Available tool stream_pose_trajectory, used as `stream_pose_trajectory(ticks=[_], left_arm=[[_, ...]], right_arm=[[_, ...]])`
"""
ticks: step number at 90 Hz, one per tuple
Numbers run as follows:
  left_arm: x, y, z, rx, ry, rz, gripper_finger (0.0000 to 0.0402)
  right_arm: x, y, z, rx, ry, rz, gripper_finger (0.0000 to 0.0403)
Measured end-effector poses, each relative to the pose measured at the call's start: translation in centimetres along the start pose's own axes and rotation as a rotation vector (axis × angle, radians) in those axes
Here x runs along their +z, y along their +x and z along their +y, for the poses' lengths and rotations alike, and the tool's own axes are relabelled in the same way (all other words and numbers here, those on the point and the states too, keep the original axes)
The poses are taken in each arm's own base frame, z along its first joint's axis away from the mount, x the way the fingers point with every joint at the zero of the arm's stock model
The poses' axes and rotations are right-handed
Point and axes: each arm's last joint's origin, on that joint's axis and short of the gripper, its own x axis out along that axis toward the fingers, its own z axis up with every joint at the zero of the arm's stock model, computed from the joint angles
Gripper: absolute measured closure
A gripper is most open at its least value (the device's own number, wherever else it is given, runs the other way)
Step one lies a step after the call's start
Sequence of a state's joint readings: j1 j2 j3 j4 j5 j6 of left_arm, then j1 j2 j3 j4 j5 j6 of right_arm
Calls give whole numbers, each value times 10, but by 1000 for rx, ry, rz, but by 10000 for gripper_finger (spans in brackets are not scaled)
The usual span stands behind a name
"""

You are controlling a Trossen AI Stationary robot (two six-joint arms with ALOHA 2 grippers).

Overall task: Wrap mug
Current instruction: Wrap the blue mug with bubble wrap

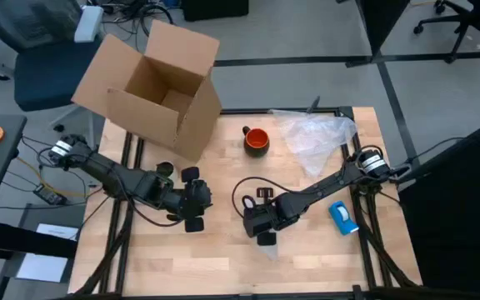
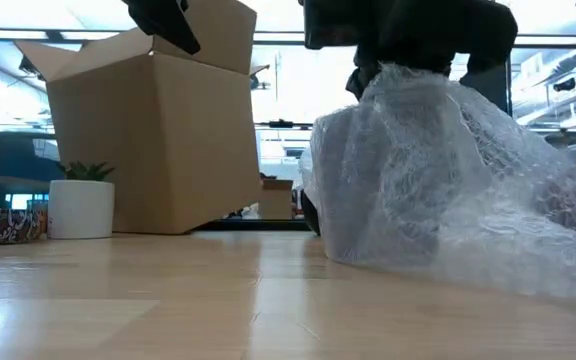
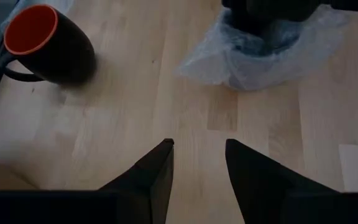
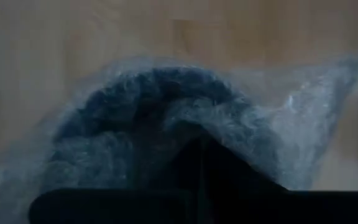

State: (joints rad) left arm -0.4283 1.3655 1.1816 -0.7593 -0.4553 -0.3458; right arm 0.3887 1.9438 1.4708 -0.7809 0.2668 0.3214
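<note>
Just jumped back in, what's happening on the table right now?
The right gripper is shut on a sheet of bubble wrap near the table's front, the wrap hanging just below the gripper. The mug stands bare and upright on the table, not yet wrapped. The left gripper waits open beside it, holding nothing. A cardboard box sits at the far left.

The wooden table (image 1: 223, 262) bears a cardboard box (image 1: 152, 87), the mug (image 1: 256, 140), bubble wrap (image 1: 315, 137) and a blue tape roll (image 1: 343, 217).

light: even overhead, high view | low view: bright backlight behind open brown cardboard box (image 2: 153, 140), ceiling glare | right wrist: dim, blurred clear crinkled bubble wrap (image 4: 166, 118) | shadows: soft
</note>
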Motion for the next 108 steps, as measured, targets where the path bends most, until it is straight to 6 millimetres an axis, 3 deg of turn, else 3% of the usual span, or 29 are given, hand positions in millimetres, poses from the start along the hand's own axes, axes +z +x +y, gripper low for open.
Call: stream_pose_trajectory(ticks=[68, 108], left_arm=[[0, 0, 0, -1, -2, -4, 273], [0, 0, 0, -1, -2, -4, 273]], right_arm=[[2, 21, -26, 247, 91, 44, 402], [-5, 23, -25, 186, 72, 72, 402]])
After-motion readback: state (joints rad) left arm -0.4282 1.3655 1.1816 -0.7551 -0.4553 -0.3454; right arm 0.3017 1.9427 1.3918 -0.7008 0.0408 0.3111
